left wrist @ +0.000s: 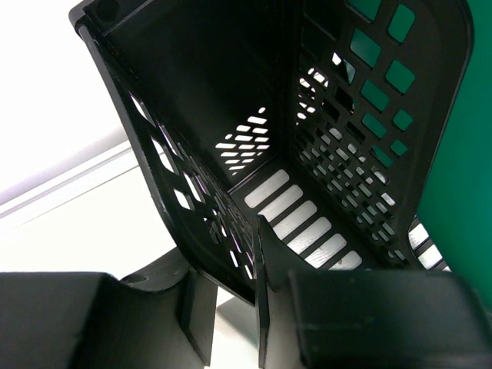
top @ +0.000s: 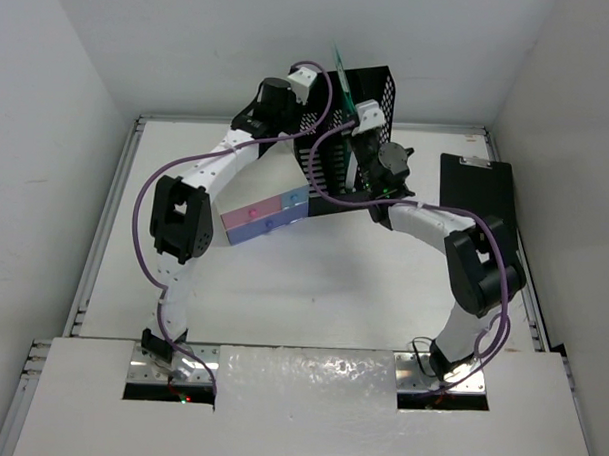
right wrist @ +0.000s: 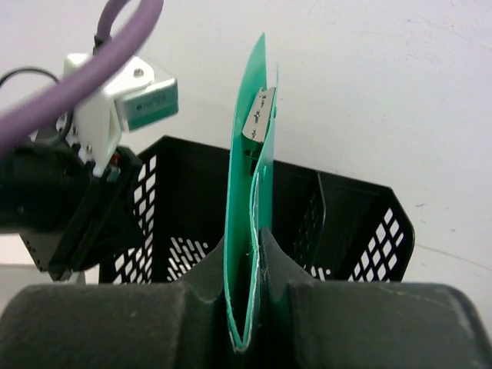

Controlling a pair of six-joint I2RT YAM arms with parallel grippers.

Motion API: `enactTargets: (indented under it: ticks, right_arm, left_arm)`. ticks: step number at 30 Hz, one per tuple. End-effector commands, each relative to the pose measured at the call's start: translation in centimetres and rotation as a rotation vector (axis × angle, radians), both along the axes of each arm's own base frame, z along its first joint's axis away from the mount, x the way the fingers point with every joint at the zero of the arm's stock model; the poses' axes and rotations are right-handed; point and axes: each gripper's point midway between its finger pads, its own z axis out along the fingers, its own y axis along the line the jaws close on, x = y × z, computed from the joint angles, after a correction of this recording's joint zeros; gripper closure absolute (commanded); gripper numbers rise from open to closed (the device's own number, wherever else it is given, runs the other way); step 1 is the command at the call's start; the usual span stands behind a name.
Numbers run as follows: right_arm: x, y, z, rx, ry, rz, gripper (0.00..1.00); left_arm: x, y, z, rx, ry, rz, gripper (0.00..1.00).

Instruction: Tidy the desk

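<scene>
Top view: the desk [top: 312, 288] lies open across its near half, while rails and walls hem in the left, right and far sides. A black mesh rack [top: 367, 95] stands at the far middle, with a drawer box [top: 268, 217] just near-left of it and a black clipboard [top: 476, 189] by the right rail.

Left wrist: my left gripper [left wrist: 231, 307] pinches the rack's side wall.

Right wrist: my right gripper [right wrist: 250, 315] is clamped on an upright green folder [right wrist: 247, 177] at the rack. I cannot tell whether the folder sits inside a slot.
</scene>
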Motion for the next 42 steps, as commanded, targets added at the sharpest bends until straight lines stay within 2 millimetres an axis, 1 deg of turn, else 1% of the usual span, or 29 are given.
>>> enactTargets:
  ticks: [1,3,5,6,7,8,10,12,13,15,16,17,18,21,22,23,24,27,29,32,34,35,36,37,38,39,40,41,42]
  right_arm:
    - [-1.3,-0.9,3.2,0.071,-0.162,-0.005,1.00]
    - [-1.3,-0.8,1.2,0.063,-0.101,0.004,1.00]
    - [-1.2,-0.7,-1.3,0.013,0.004,0.007,0.94]
    - [-1.2,-0.7,-2.0,-0.005,0.043,0.005,0.82]
    - [-1.6,-0.9,-2.2,-0.036,0.097,0.002,0.51]
    - [-1.8,-1.3,-2.0,-0.046,0.120,-0.007,0.39]
    - [-3.1,-2.6,-0.8,-0.083,0.201,-0.042,0.22]
    - [-3.9,-5.1,0.1,-0.070,0.275,-0.123,0.16]
    - [-4.1,-7.8,-0.7,-0.085,0.380,-0.177,0.11]
    - [-5.0,-10.5,1.3,0.056,0.461,-0.160,0.10]
    - [-5.2,-15.4,-0.6,0.110,0.569,-0.244,0.10]
    - [-5.4,-16.8,-0.9,0.214,0.609,-0.229,0.11]
    - [-5.6,-21.5,-2.2,0.282,0.643,-0.317,0.12]
    - [-4.9,-27.3,-5.8,0.396,0.731,-0.447,0.22]
    - [-4.2,-27.9,-6.6,0.389,0.759,-0.461,0.25]
    - [-3.0,-28.5,-10.3,0.365,0.852,-0.482,0.29]
    - [-1.8,-29.0,-9.4,0.356,0.850,-0.485,0.30]
    - [-0.1,-28.5,-12.1,0.337,0.898,-0.433,0.33]
    - [-0.1,-28.5,-12.7,0.343,0.867,-0.431,0.30]
    - [1.7,-31.2,-10.5,0.307,0.743,-0.543,0.29]
    - [3.4,-32.5,-12.7,0.266,0.786,-0.599,0.30]
    - [5.7,-33.3,-9.7,0.229,0.733,-0.602,0.30]
    - [5.9,-33.5,-11.7,0.201,0.826,-0.614,0.30]
    - [7.3,-34.2,-17.0,0.157,0.943,-0.630,0.30]
    - [9.9,-35.2,-13.8,0.151,0.876,-0.648,0.29]
    - [9.9,-35.3,-16.2,0.125,0.961,-0.655,0.29]
    - [10.8,-35.7,-20.9,0.100,1.039,-0.662,0.27]
    - [11.9,-36.4,-20.1,0.094,1.006,-0.666,0.27]
    - [12.3,-36.8,-21.1,0.090,1.004,-0.671,0.26]
  left_arm:
    - [-0.1,-1.3,0.9,0.006,-0.027,-0.068,1.00]
    - [-0.1,-1.3,0.9,0.006,-0.025,-0.067,1.00]
    - [-0.2,-1.2,0.9,0.009,-0.023,-0.065,0.90]
    - [-0.2,-1.2,0.8,0.012,-0.023,-0.068,0.83]
    - [-0.2,-1.2,0.8,0.011,-0.022,-0.066,0.67]
    - [-0.2,-1.2,0.9,0.011,-0.022,-0.067,0.61]
    - [-0.2,-1.2,1.0,0.009,-0.023,-0.065,0.48]
    - [-0.3,-1.1,1.2,0.010,-0.022,-0.060,0.39]
    - [-0.4,-1.0,1.3,0.011,-0.022,-0.059,0.33]
    - [-0.3,-0.8,1.5,0.014,-0.026,-0.049,0.26]
    - [-0.3,-0.8,1.9,0.011,-0.034,-0.047,0.21]
    - [-0.3,-0.7,2.0,0.014,-0.036,-0.042,0.17]
    - [-0.2,-0.7,2.5,0.010,-0.045,-0.040,0.09]
    - [-0.2,-0.6,3.8,0.018,-0.063,-0.044,0.02]
    - [-0.2,-0.6,4.0,0.023,-0.065,-0.047,0.01]
    - [-0.3,-0.4,4.1,0.034,-0.063,-0.051,0.01]
    - [-0.3,-0.5,4.4,0.037,-0.069,-0.054,0.00]
    - [-0.4,-0.4,4.2,0.049,-0.066,-0.058,0.00]
    - [-0.4,-0.3,4.2,0.056,-0.064,-0.056,0.00]
    - [-0.5,0.0,4.2,0.073,-0.059,-0.045,0.00]
    - [-0.7,0.2,4.4,0.075,-0.056,-0.046,0.00]
    - [-0.9,0.3,4.7,0.079,-0.060,-0.048,0.00]
    - [-1.0,0.3,5.1,0.079,-0.065,-0.049,0.00]
    - [-1.2,0.5,5.1,0.086,-0.059,-0.048,0.00]
    - [-1.3,0.6,5.1,0.094,-0.056,-0.047,0.01]
    - [-1.5,0.7,5.5,0.094,-0.059,-0.048,0.00]
    - [-1.6,1.1,5.4,0.105,-0.050,-0.040,0.00]
    - [-1.8,1.1,5.5,0.115,-0.049,-0.042,0.00]
    - [-2.0,1.3,6.0,0.116,-0.050,-0.038,0.00]
